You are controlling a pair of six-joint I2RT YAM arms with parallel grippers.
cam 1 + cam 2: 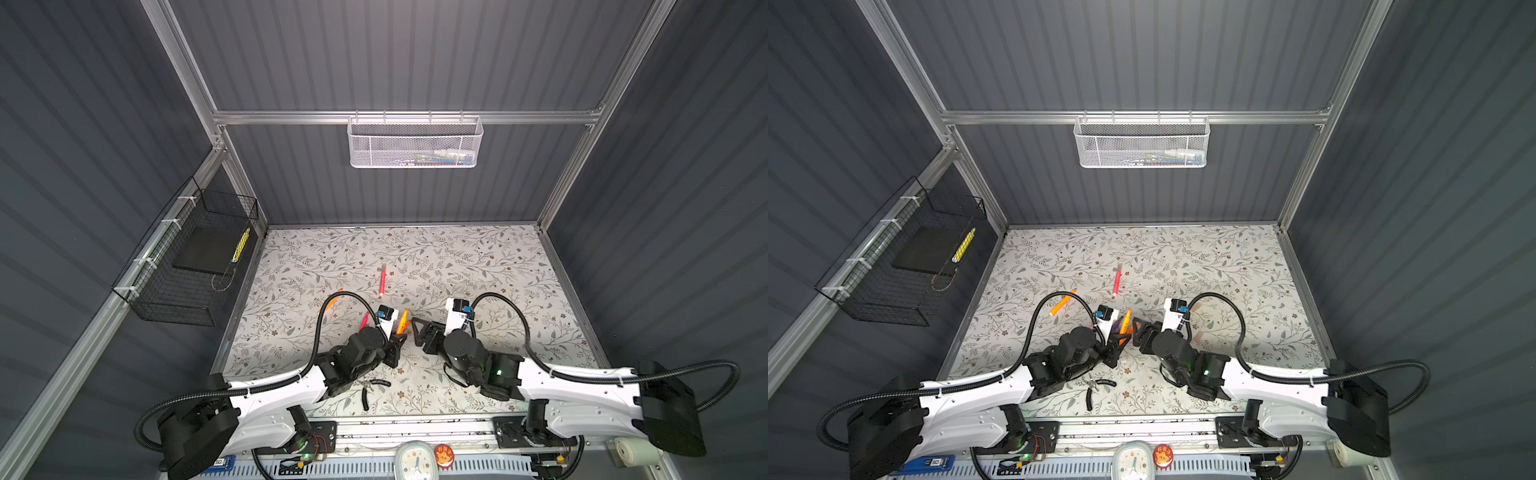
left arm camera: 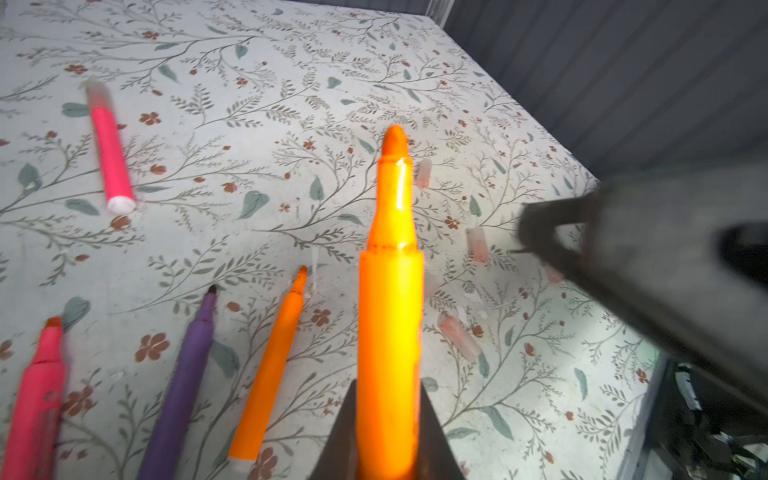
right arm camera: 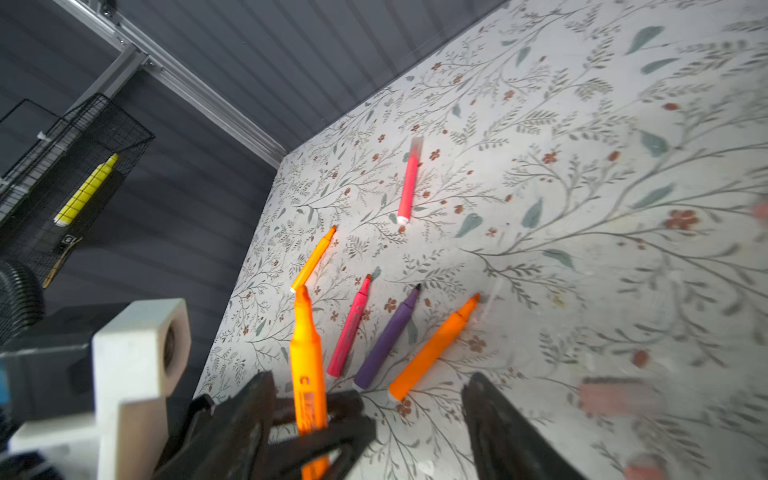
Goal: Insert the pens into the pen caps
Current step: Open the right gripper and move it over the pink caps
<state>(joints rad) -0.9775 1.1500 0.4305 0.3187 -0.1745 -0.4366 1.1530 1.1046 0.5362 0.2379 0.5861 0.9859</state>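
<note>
Left end effector point(image 2: 387, 388) pinched on the glossy plastic barrel of the thick orange pen point(image 2: 390, 307), uncapped, with a stepped shoulder and blunt cone tip, held clear above the desk point(image 2: 249, 137) and its matt floral sheet; right end effector point(image 1: 419, 332) just beside it, black jaws spread. Flat on the desk lie a pink-red pen point(image 2: 35, 399), purple pen point(image 2: 183, 374) and slim orange pen point(image 2: 270, 365), side by side with tips bare. Pen caps point(image 2: 459, 336), short translucent pale-pink tubes, lie scattered near them, and a pink pen point(image 2: 110, 158) farther off wears one.

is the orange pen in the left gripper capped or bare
Bare. The orange pen, clamped in the left gripper, shows its pointed tip exposed in both wrist views; no cap sits on it.
</note>
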